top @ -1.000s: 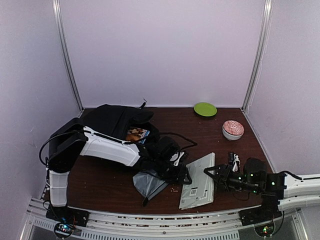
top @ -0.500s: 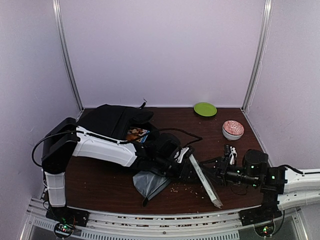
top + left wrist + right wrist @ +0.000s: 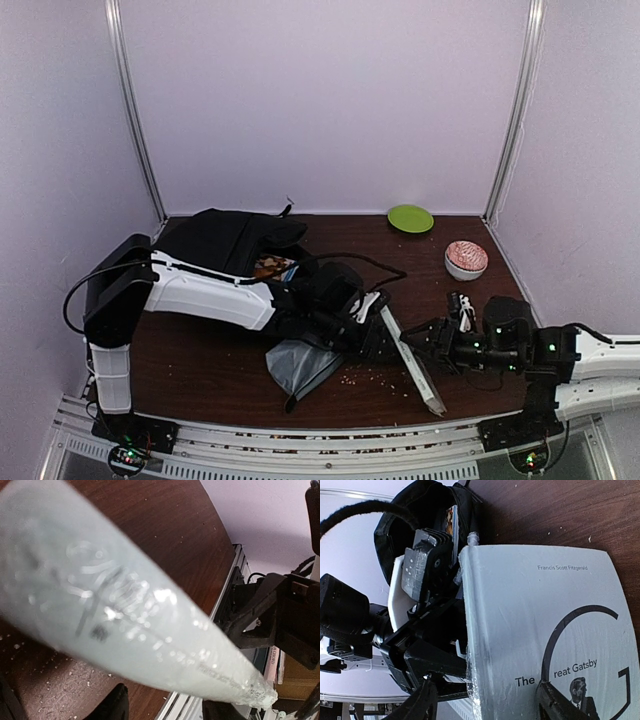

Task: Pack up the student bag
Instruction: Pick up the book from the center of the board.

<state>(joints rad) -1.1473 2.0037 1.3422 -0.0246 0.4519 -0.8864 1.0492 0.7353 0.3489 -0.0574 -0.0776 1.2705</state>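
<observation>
Currently, student bag [image 3: 222,242]: back-left on table [image 3: 200,372], mouth open; soft, floppy, likely light, best taken at the mouth's rim. Left gripper [image 3: 371,321] open against wrapped book [image 3: 412,365], stiff and probably slippery; right gripper [image 3: 432,342] spread, empty.

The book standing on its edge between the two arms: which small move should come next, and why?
Probably close the right fingers on the book: they stand open astride its edge, the left fingers are spread against it, not gripping, and the student bag lies open behind.
</observation>
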